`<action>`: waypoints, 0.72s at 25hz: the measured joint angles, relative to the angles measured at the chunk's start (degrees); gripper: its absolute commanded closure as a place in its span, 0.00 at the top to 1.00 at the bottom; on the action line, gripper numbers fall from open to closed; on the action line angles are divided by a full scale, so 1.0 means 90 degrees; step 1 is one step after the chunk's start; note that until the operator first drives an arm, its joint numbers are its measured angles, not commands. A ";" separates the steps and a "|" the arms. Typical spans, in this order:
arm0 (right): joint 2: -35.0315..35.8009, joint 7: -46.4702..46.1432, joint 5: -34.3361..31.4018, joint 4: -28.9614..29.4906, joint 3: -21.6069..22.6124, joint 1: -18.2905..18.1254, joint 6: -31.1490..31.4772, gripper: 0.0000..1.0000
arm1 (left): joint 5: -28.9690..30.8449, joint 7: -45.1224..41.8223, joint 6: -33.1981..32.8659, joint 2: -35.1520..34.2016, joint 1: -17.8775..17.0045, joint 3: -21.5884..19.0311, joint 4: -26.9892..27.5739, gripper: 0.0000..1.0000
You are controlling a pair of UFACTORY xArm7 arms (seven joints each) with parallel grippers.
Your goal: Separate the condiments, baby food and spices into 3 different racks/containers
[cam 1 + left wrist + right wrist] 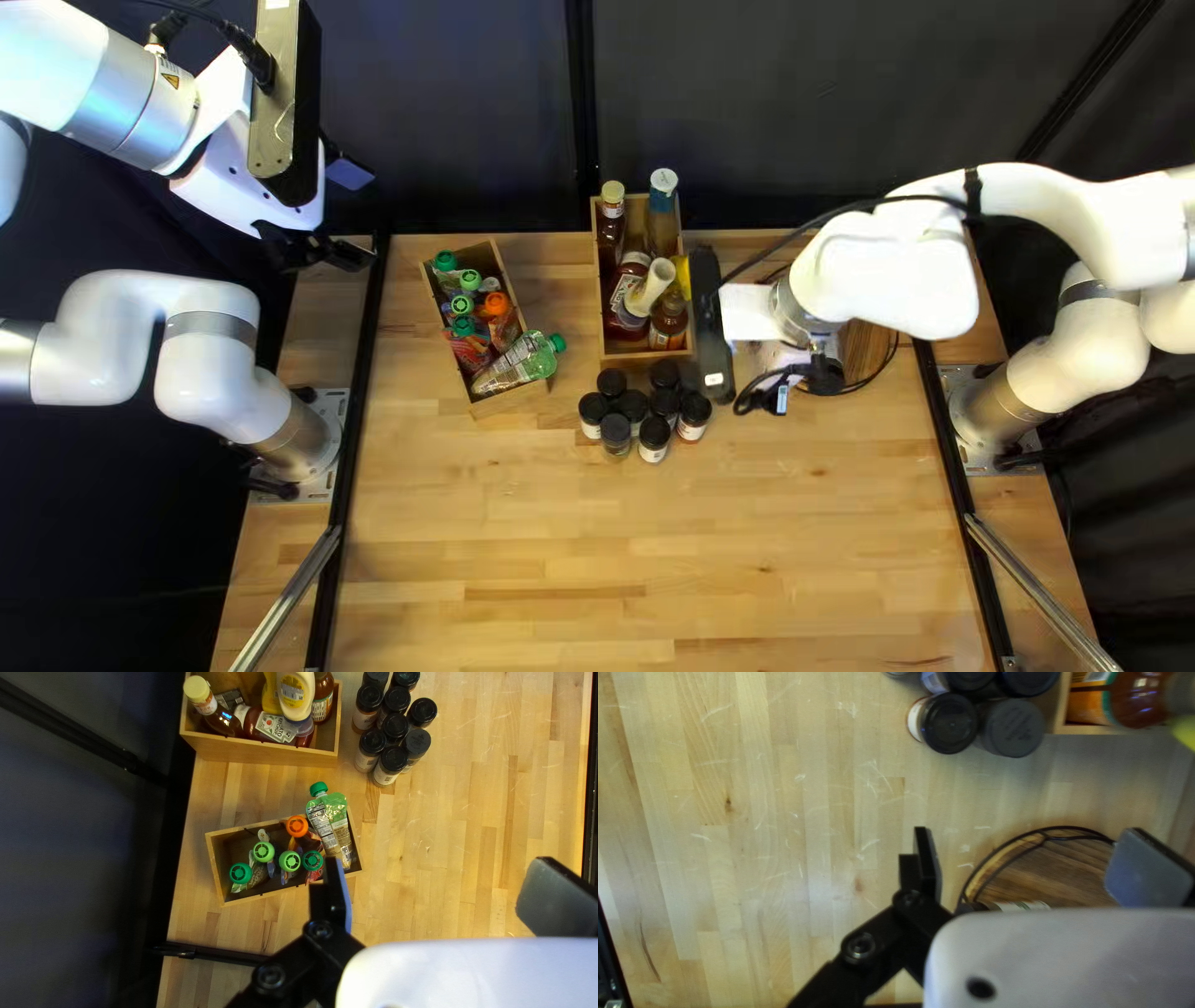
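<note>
Black-capped jars [392, 760], pale labels [384, 777] | red bottle [251, 723], white printed label [278, 728]

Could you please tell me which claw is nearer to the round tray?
Right. The right claw hangs close to the tray; the left claw is across the table, near the pouch box.

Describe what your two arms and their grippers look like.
My left arm and right arm are white and rounded, with silver joint bands. A yellow warning triangle marks the left one; a black cable runs along the right one. The left gripper and right gripper have black links and black fingers faced with blue-grey pads.
</note>
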 measured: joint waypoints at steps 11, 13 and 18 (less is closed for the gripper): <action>-0.0649 0.1694 -0.0351 -0.0622 0.0410 -0.0211 -0.1670 1.00 | 0.0000 0.0000 0.0000 0.0000 0.0000 0.0000 0.0000 1.00; -0.0803 0.2062 -0.0608 -0.0670 0.0492 -0.0287 -0.1906 1.00 | 0.0000 0.0000 0.0000 0.0000 0.0000 0.0000 0.0000 1.00; -0.1010 0.2946 -0.1174 -0.0780 0.0671 -0.0433 -0.2278 1.00 | 0.0000 0.0000 0.0000 0.0000 0.0000 0.0000 0.0000 1.00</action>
